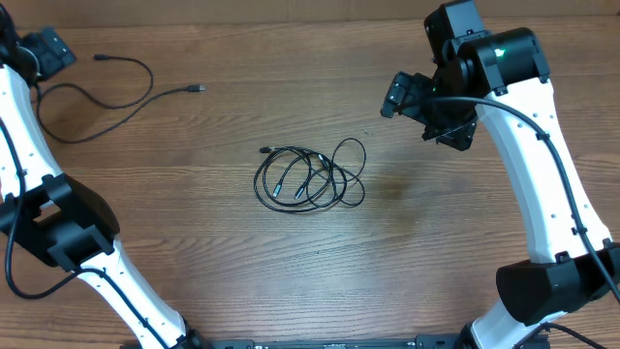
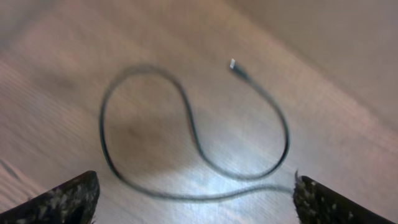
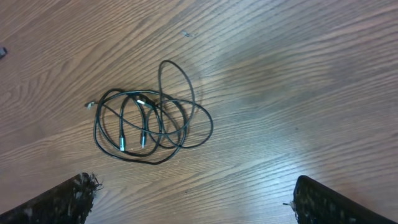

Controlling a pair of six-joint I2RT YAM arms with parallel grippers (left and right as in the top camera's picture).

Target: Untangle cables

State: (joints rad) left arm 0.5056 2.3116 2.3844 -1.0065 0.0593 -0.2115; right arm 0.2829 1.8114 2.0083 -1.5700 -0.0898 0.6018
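Observation:
A tangled bundle of thin black cables [image 1: 310,177] lies at the table's middle, showing in the right wrist view as overlapping loops [image 3: 149,124] with small metal plugs inside. One loose cable [image 1: 116,82] lies apart at the far left, its plug [image 1: 199,88] pointing right. In the left wrist view this strand [image 2: 193,134] curls in a loop with its plug [image 2: 233,63] at the far end, and part of it runs on the table between the fingers. My left gripper [image 2: 196,186] hangs open above it, holding nothing. My right gripper [image 3: 193,186] is open, above and right of the bundle.
The wooden table [image 1: 223,271] carries only the cables. The left arm [image 1: 58,223] stands along the left edge and the right arm [image 1: 542,194] along the right. Thicker black arm cables [image 1: 15,262] hang by the bases.

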